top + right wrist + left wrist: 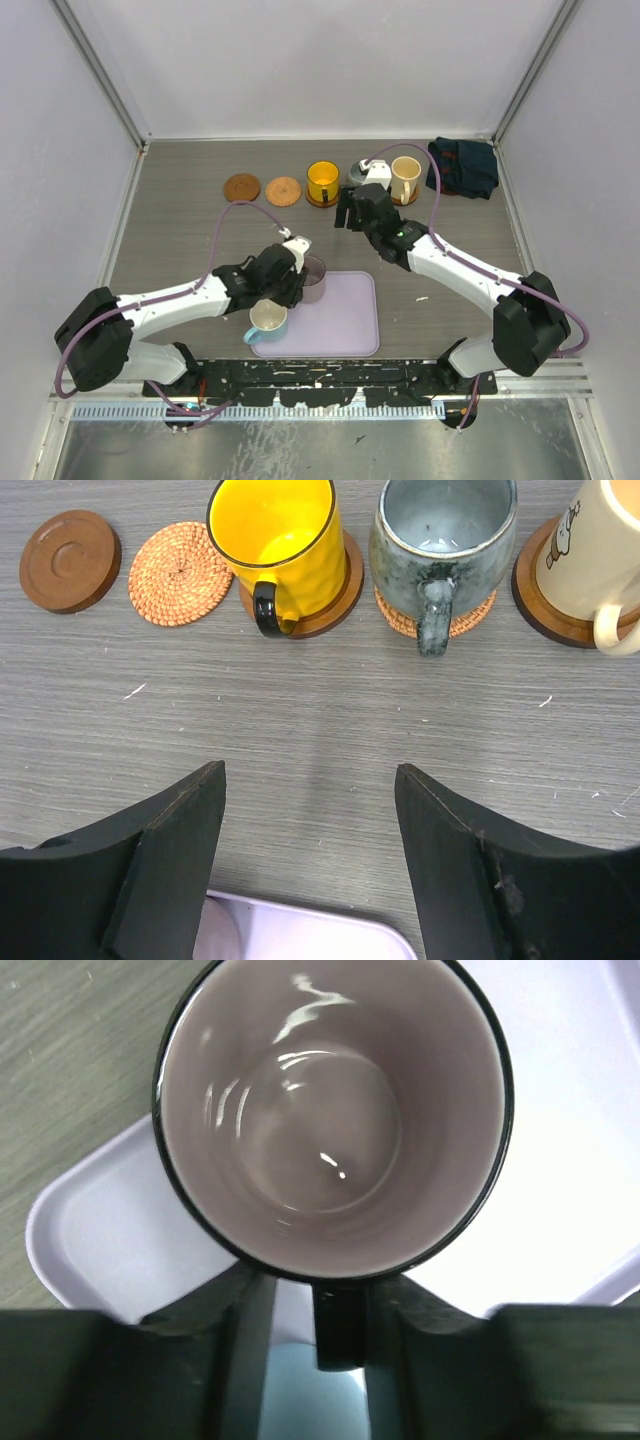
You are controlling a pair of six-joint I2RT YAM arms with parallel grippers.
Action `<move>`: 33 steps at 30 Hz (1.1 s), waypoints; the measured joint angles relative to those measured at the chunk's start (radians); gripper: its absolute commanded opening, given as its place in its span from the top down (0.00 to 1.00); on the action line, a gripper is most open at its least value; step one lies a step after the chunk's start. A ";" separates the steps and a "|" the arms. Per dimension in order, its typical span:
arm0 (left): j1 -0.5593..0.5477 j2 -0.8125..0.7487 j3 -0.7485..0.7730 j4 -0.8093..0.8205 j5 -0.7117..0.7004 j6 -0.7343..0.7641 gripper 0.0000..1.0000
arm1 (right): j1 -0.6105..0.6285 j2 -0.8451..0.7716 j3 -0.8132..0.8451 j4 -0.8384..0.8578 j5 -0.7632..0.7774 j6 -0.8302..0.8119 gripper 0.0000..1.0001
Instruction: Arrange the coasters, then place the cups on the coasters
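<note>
A translucent purple-grey cup (313, 280) (330, 1110) stands upright at the left end of the lavender tray (352, 335) (100, 1250). My left gripper (298, 272) (325, 1292) straddles its handle. One finger touches the handle and a gap shows at the other. A cream and light-blue cup (267, 320) (300, 1400) sits just below. My right gripper (346, 212) (310, 770) hangs open and empty over bare table. At the back, the yellow cup (322, 181) (275, 540), grey-teal cup (440, 530) and cream cup (405, 178) (600, 550) each stand on a coaster. A dark coaster (241, 187) (70, 560) and a woven coaster (284, 191) (180, 573) lie bare.
A dark blue cloth (465, 165) is bunched at the back right corner. The right arm reaches over the table's middle, hiding most of the grey-teal cup from above. White walls close in the table on three sides.
</note>
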 measured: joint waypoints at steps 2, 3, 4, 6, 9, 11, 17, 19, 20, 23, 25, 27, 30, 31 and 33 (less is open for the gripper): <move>0.003 -0.002 0.008 0.014 -0.002 0.008 0.71 | 0.000 0.000 0.000 0.000 -0.001 0.000 0.27; 0.005 -0.002 0.008 0.014 -0.001 0.010 0.71 | 0.000 0.000 0.000 0.000 -0.002 0.000 0.27; 0.006 -0.002 0.008 0.014 -0.002 0.013 0.71 | 0.000 0.000 0.000 0.000 -0.003 0.000 0.27; 0.006 -0.002 0.008 0.016 -0.004 0.014 0.70 | 0.000 0.000 0.000 0.000 -0.005 0.001 0.27; 0.006 -0.002 0.008 0.015 -0.004 0.014 0.69 | 0.000 0.000 0.000 0.000 -0.008 0.002 0.27; 0.006 -0.002 0.008 0.015 -0.005 0.014 0.68 | 0.000 0.000 0.000 0.000 -0.009 0.002 0.27; 0.006 -0.002 0.008 0.018 0.009 0.016 1.00 | 0.000 0.000 0.000 0.000 -0.011 0.004 0.27; 0.003 0.002 0.008 0.016 0.009 0.019 1.00 | 0.000 0.000 0.000 0.000 -0.011 0.005 0.27; 0.003 0.002 0.008 0.017 0.009 0.014 1.00 | 0.000 0.000 0.000 0.000 -0.011 0.005 0.27; 0.003 0.002 0.008 0.016 0.008 0.015 1.00 | 0.000 0.000 0.000 0.000 -0.011 0.005 0.27; 0.003 0.002 0.008 0.016 0.008 0.016 1.00 | 0.000 0.000 0.000 0.000 -0.011 0.005 0.27; 0.003 0.002 0.008 0.015 0.007 0.015 0.99 | 0.000 0.000 0.000 0.000 -0.011 0.005 0.27; 0.003 -0.004 0.008 0.008 -0.002 0.015 0.98 | 0.000 0.000 0.000 0.000 -0.011 0.005 0.27; 0.003 -0.010 0.008 0.002 -0.008 0.014 0.98 | 0.000 0.000 0.000 0.000 -0.011 0.005 0.27; 0.003 -0.027 0.008 -0.022 -0.031 0.015 0.97 | 0.000 0.000 0.000 0.000 -0.011 0.005 0.27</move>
